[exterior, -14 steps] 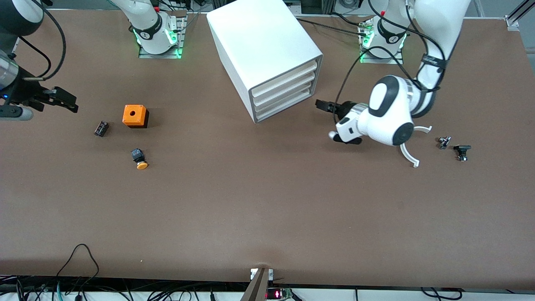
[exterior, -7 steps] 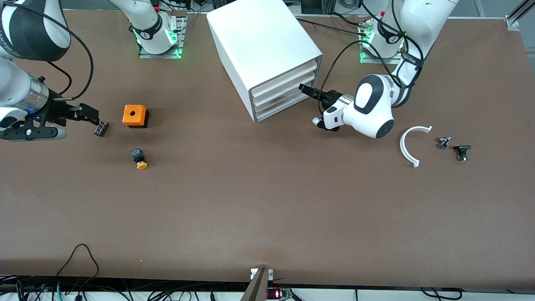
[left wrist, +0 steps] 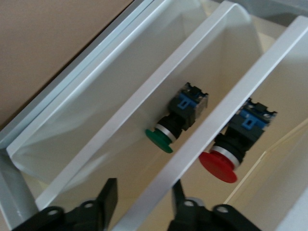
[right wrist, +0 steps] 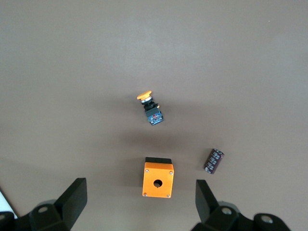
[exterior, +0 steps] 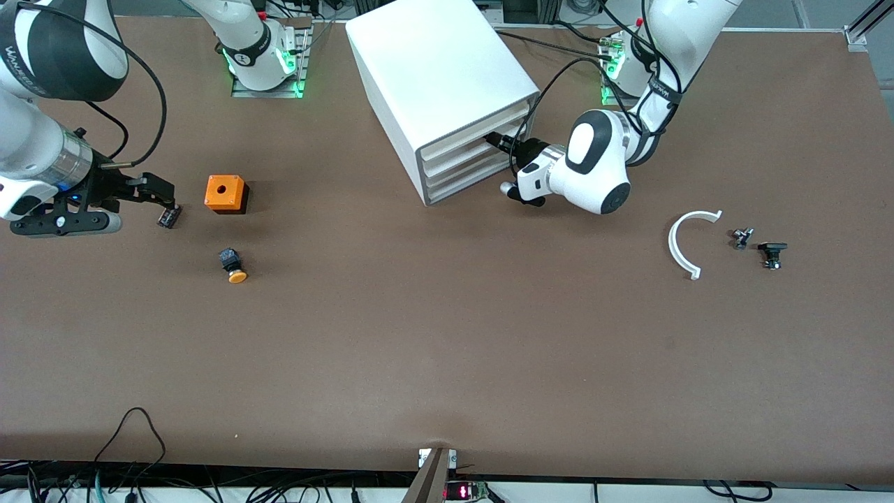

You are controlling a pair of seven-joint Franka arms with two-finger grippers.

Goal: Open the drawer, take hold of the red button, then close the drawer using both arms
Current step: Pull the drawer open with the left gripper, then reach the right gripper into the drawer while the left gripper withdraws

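The white cabinet (exterior: 440, 84) stands between the two arm bases, and its drawers (exterior: 468, 150) sit flush in its front. My left gripper (exterior: 492, 140) is at the drawer fronts and open. In the left wrist view, the left gripper (left wrist: 143, 202) has one finger on each side of a drawer's sloped lip (left wrist: 192, 139). The red button (left wrist: 226, 154) lies inside one drawer, and a green-capped button (left wrist: 173, 125) lies in the adjacent one. My right gripper (exterior: 164, 199) is open and empty, over the table toward the right arm's end, and shows in its wrist view (right wrist: 139, 202).
The orange box with a hole (exterior: 225, 193) (right wrist: 158, 177), the orange-yellow button (exterior: 232, 267) (right wrist: 150, 109) and a dark cylinder (exterior: 168, 215) (right wrist: 213, 160) lie below the right gripper. A white arc piece (exterior: 684, 241) and small dark parts (exterior: 742, 237) (exterior: 772, 253) lie toward the left arm's end.
My left gripper has moved across to the cabinet and reached the drawer fronts. My right gripper has moved in from the table's end to beside the dark cylinder.
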